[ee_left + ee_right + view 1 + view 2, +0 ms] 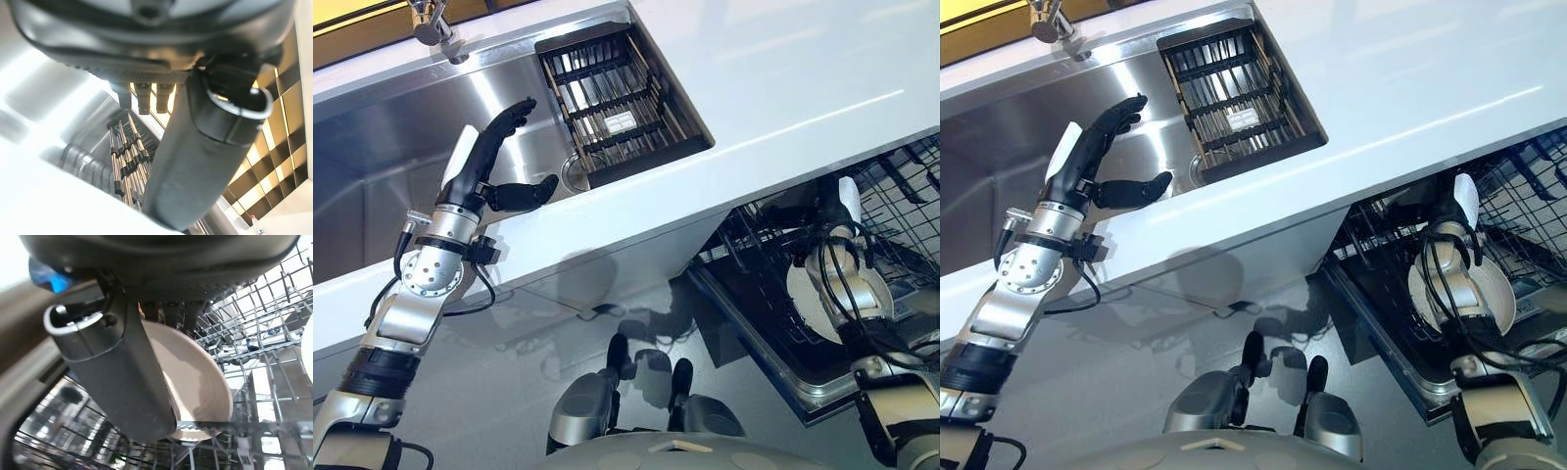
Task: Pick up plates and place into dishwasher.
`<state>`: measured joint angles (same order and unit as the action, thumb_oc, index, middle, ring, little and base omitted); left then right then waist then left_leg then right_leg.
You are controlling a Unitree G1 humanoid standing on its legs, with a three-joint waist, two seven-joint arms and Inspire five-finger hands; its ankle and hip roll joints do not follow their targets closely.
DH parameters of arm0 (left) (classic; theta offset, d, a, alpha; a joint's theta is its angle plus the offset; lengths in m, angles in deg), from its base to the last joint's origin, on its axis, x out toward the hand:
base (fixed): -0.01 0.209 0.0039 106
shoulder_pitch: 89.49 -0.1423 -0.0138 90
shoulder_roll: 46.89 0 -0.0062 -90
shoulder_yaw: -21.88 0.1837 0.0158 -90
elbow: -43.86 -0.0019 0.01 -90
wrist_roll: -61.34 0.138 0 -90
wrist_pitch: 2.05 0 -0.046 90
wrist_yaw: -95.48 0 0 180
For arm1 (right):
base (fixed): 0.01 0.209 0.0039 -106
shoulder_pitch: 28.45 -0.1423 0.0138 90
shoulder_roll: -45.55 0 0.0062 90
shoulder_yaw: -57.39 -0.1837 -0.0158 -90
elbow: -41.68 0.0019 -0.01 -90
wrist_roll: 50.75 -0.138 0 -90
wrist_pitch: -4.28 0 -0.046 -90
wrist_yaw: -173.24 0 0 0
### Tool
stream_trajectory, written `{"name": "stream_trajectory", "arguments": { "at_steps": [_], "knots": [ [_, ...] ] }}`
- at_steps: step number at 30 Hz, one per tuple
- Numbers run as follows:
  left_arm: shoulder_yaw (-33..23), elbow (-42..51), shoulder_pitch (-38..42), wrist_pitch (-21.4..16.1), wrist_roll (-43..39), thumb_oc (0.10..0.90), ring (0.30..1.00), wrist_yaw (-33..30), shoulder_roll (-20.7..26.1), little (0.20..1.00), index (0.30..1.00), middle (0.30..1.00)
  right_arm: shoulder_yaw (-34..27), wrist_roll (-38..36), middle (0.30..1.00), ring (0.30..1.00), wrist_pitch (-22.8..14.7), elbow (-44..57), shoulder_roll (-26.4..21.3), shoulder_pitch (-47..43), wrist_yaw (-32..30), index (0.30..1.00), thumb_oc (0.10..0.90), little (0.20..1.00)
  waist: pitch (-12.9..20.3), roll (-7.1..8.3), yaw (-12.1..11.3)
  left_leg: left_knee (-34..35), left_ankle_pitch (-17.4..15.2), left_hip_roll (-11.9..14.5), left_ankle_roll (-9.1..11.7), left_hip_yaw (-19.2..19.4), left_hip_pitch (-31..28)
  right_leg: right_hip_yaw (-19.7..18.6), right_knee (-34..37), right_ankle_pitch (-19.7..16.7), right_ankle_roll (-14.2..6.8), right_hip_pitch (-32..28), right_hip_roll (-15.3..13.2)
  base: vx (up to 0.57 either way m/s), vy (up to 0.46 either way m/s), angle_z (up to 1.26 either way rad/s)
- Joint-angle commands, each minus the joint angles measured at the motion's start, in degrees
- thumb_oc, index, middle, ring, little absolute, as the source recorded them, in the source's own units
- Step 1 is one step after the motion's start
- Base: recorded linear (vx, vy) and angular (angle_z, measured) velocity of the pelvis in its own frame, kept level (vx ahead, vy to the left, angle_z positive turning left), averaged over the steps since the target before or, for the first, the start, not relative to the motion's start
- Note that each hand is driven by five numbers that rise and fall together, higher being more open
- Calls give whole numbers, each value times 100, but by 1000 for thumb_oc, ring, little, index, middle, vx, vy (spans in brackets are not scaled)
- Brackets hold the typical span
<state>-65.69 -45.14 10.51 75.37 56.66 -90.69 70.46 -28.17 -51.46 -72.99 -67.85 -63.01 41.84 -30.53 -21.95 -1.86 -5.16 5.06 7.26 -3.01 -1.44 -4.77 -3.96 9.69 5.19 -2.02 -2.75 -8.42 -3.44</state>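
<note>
Plate (195, 382) at open right hand (122, 377) inside dishwasher rack (274, 333) | left hand (484, 166) spread over sink (372, 137)

Bright, even light is falling from above on the white desk (783, 88), which is looking almost washed out toward the upper right of the frame. The steel sink (372, 166) is showing strong glare and streaked reflections. Under the desk edge a soft shadow is lying, and the dishwasher (783, 304) is sitting in dimmer light. In both wrist views the close thumbs are appearing blurred, and the background is glowing overexposed.
</note>
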Motion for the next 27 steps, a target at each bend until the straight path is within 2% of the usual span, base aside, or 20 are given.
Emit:
{"name": "stream_trajectory", "arguments": {
  "at_steps": [1,11,13,15,19,23,27],
  "knots": [
    [-548,343,-84,-471,-26,800,900,-160,-129,900,900,900,-619,-158,900,900,-838,824,-352,176,-682,900,800,900,746,32,255,-342,-1149,-283,-248,315,-325,-42,-1010,740,-28,407,393,-38,-5,-18],
    [-943,349,-382,-572,108,800,900,-387,-214,900,900,900,-1625,-658,900,900,-1667,1363,15,1098,-1380,900,800,900,933,52,550,-149,-1181,-267,-245,558,-517,-313,-825,640,-156,349,452,-66,-13,-19],
    [-1025,276,-422,-601,96,800,900,-422,-245,900,900,900,-1769,-949,900,900,-1934,1299,169,1240,-1442,900,800,900,962,26,629,-117,-1184,-262,-243,624,-549,-356,-819,628,-183,358,454,-55,-10,-20],
    [-1069,218,-459,-610,46,800,900,-439,-258,900,900,900,-1859,-1389,900,900,-2104,1177,289,1337,-1283,900,800,900,974,8,673,-112,-1201,-260,-245,663,-571,-393,-822,623,-202,369,450,-17,-14,-24],
    [-1132,77,-496,-609,-7,800,900,-513,-268,900,900,900,-1953,-2570,900,900,-2399,632,540,1403,-542,900,800,900,943,-36,726,-138,-1232,-244,-255,696,-588,-459,-854,625,-221,394,440,19,-56,-24],
    [-1047,-53,-369,-588,-83,800,900,-558,-230,900,900,900,-1934,-3108,900,900,-2506,6,499,1279,-151,900,800,900,849,-65,694,-280,-1259,-219,-239,707,-500,-409,-986,692,-183,454,438,16,-97,-13],
    [-894,-146,-124,-564,-159,800,900,-703,-111,900,900,900,-1762,-3387,900,900,-2469,-470,279,986,-141,900,800,900,670,-125,640,-463,-1262,-196,-193,703,-263,-325,-1161,787,-115,622,435,-45,-93,0]
  ]
}}
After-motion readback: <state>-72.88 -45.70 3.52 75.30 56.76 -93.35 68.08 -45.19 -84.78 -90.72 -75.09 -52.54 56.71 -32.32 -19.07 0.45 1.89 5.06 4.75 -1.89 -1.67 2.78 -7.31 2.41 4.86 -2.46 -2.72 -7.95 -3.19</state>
